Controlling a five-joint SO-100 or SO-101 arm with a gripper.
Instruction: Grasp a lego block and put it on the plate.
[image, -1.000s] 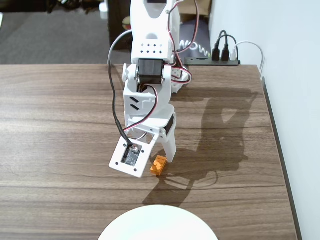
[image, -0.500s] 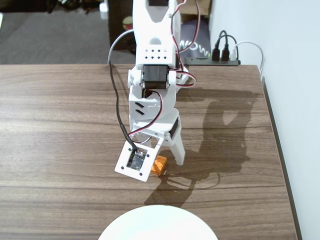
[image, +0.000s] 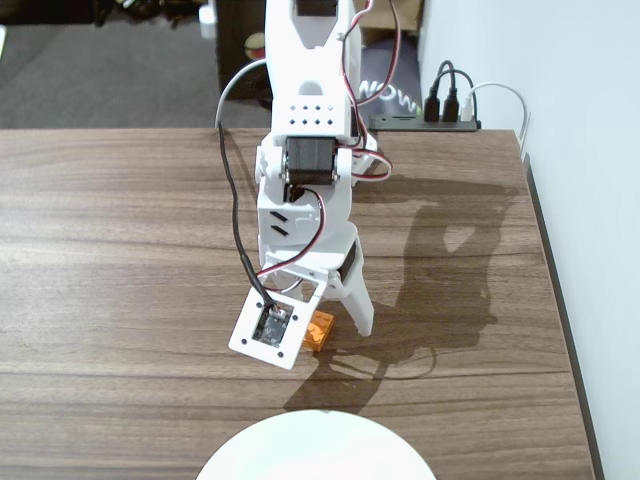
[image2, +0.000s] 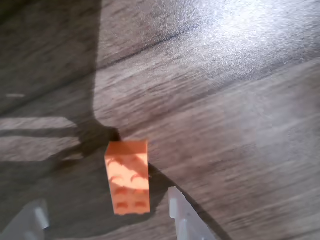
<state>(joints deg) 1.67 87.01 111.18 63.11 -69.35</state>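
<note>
Plate (image: 315, 447) peeking in at bottom center of the fixed view. Just above it, gripper (image2: 105, 220) spread wide, lego block (image2: 127, 176) lying on the table (image: 120, 250) between the fingertips, untouched. Power strip (image: 425, 123) at upper right.

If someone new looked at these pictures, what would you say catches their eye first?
Probably the small bright orange studded plastic brick, lying on the dark wood-grain table between the two fingertips of the open pincer in the wrist view. In the fixed view, the tall white arm dominates the centre, leaning over the brick. The large round white plate peeks in at the bottom edge.
</note>
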